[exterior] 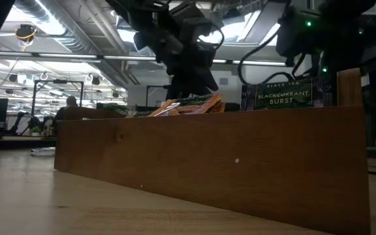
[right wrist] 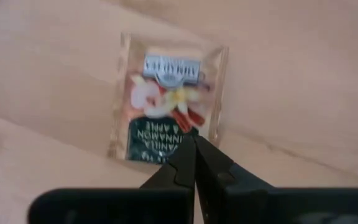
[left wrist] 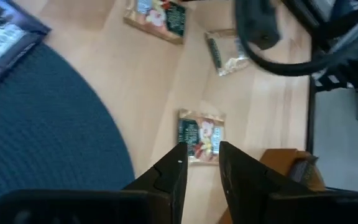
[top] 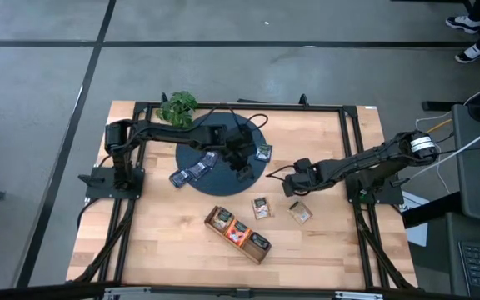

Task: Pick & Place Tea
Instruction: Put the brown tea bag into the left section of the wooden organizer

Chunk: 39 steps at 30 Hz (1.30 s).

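The right gripper (right wrist: pixel 194 163) has its jaws pressed together at the near edge of a beige-green sachet (right wrist: pixel 166 106), whether pinching that edge or merely meeting in front of it cannot be told; the flat square packet lies on the bare table (right wrist: pixel 303 81), its clear wrapper showing a pale label band, a picture of fruit and a dark green panel reading "vanilla cinnamon apple". From above, this gripper (top: pixel 294 190) sits right of centre, just beside that sachet (top: pixel 300 212), with a second like sachet (top: pixel 262 207) a little to the left. The left gripper (top: pixel 242 169) hangs over the near edge of the dark round mat (top: pixel 223 133), jaws partly open and holding nothing; between its fingers (left wrist: pixel 173 177) its wrist camera sees one beige-green sachet (left wrist: pixel 201 135) below, apart from them. Blue sachets (top: pixel 192 171) lie at the mat's left edge, and another sachet (top: pixel 262 152) at its right edge. The wooden tray (top: pixel 215 227) near the table's front holds more tea, a red-orange sachet (top: pixel 239 234) in its middle compartment. At table height a dark packet marked "Blackcurrant Burst" (exterior: pixel 281 95) stands up above the tray's wall (exterior: pixel 240 163). A plant (top: pixel 177 107) sits at the mat's far left
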Available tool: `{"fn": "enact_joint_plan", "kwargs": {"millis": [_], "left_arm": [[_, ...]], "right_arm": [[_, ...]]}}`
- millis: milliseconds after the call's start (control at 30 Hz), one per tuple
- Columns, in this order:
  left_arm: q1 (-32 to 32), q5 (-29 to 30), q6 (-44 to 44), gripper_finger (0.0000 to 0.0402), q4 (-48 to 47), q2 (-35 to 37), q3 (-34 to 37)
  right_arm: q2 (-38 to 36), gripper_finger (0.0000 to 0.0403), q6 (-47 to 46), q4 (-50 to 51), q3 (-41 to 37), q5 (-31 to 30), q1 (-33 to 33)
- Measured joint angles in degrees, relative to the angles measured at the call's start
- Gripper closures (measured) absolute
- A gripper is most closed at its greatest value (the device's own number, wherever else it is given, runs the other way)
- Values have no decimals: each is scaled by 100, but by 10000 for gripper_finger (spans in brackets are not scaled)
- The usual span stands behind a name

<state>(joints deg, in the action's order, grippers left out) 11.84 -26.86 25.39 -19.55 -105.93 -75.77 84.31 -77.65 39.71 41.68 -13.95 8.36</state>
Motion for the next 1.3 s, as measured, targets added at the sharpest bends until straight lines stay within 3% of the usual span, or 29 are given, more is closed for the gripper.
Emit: {"fn": "enact_joint_plan", "kwargs": {"millis": [467, 733, 900, 1133, 1300], "left_arm": [[17, -157, -21, 314, 60, 2, 0], [19, 434, 2, 314, 476, 2, 0], [28, 445, 6, 312, 441, -40, 0], [83, 536, -373, 284, 496, -108, 4], [101, 573, -1433, 258, 533, -304, 28]], "right_arm": [[-52, 399, 457, -2345, -1117, 1028, -159], [-14, 399, 757, -2680, -1151, 1259, -469], [10, 398, 1005, -2994, -1172, 1189, -677], [29, 397, 1310, -3606, -1196, 1166, -912], [127, 397, 1494, -3765, -1186, 1276, -979]]}}
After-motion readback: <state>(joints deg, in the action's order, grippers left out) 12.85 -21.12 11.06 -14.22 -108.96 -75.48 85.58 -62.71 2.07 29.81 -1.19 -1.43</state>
